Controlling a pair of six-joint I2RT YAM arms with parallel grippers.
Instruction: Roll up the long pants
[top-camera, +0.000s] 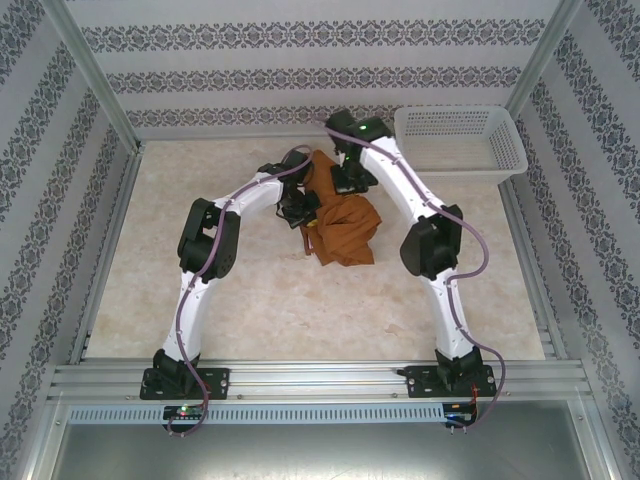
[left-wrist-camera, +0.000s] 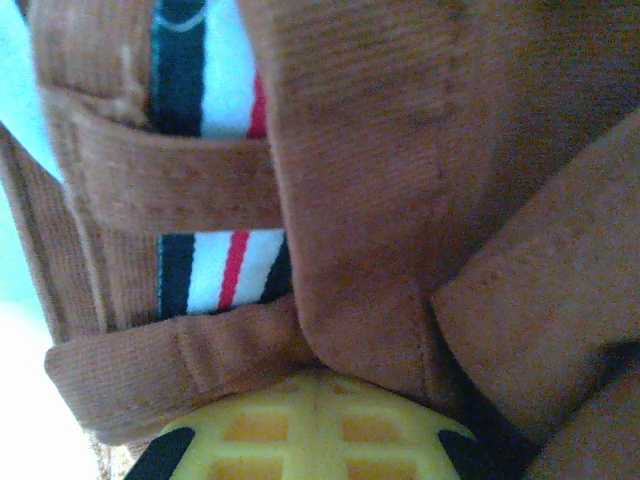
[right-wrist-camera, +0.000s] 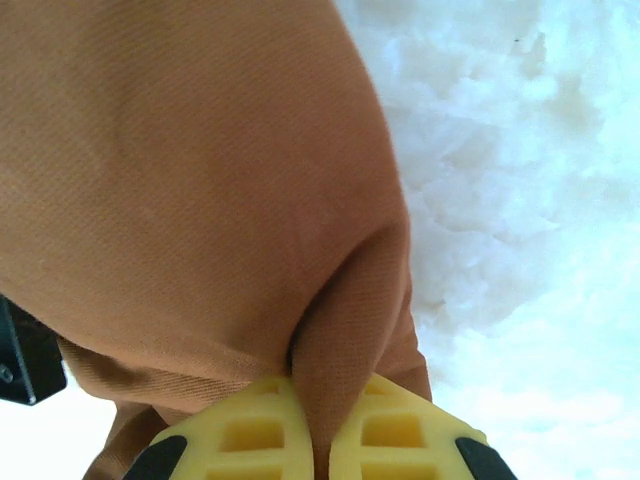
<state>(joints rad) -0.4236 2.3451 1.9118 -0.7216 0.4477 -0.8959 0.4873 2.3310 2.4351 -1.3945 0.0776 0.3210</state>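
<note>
1. The long pants (top-camera: 345, 225) are seen as a rust-brown heap of cloth, bunched and crumpled rather than spread flat.
2. They are found on the far half of the pale counter (top-camera: 250, 300), near its middle.
3. In the left wrist view, a finely ribbed weave is shown. A band of the same cloth is laid across a ribbon striped in dark, white and red.
4. In the right wrist view, one fold is drawn into a narrow pinched ridge.

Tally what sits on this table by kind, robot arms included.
Rust-brown cloth long pants: 1
White perforated plastic basket: 1
White robot arms: 2, left arm and right arm
Total: 4
</note>
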